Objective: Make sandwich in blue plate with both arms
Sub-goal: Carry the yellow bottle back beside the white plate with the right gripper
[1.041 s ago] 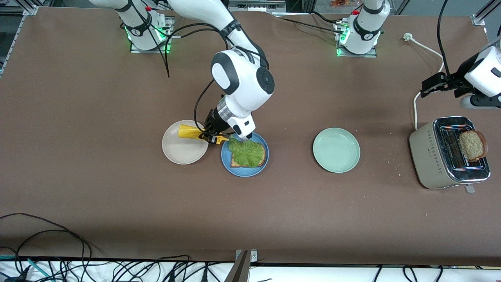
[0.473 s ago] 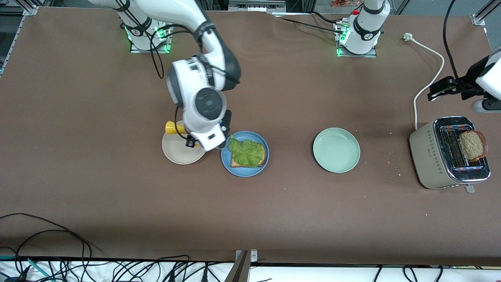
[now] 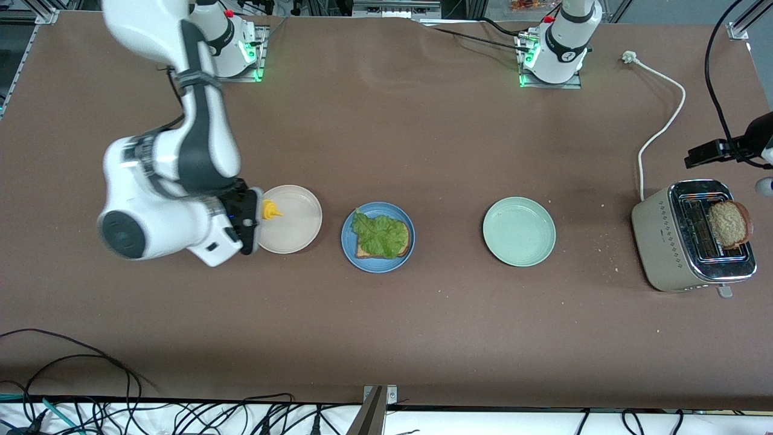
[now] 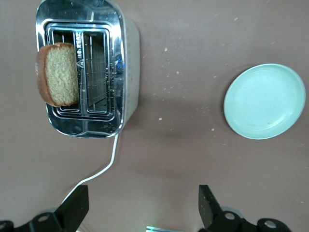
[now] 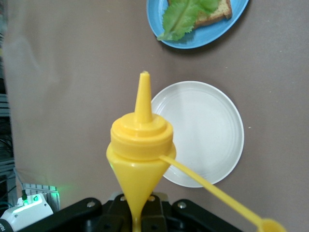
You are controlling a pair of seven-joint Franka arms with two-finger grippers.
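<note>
Brown tabletop [image 3: 423, 326], crumb-speckled near the toaster [image 3: 691, 238], cables along its near edge. The blue plate [image 3: 378, 262] sits mid-table with bread and lettuce [image 3: 380, 234]. The right hand [image 3: 252, 219] clenches a yellow bottle [image 5: 140, 154] over the beige plate [image 3: 296, 232]. The left hand [image 4: 145, 212] hangs spread above the toaster's cord.

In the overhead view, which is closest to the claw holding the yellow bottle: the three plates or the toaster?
From the right gripper:
1. beige plate, right beside it
2. blue plate, mid-table
3. pale green plate, toward the left arm's end
4. toaster, at that end
</note>
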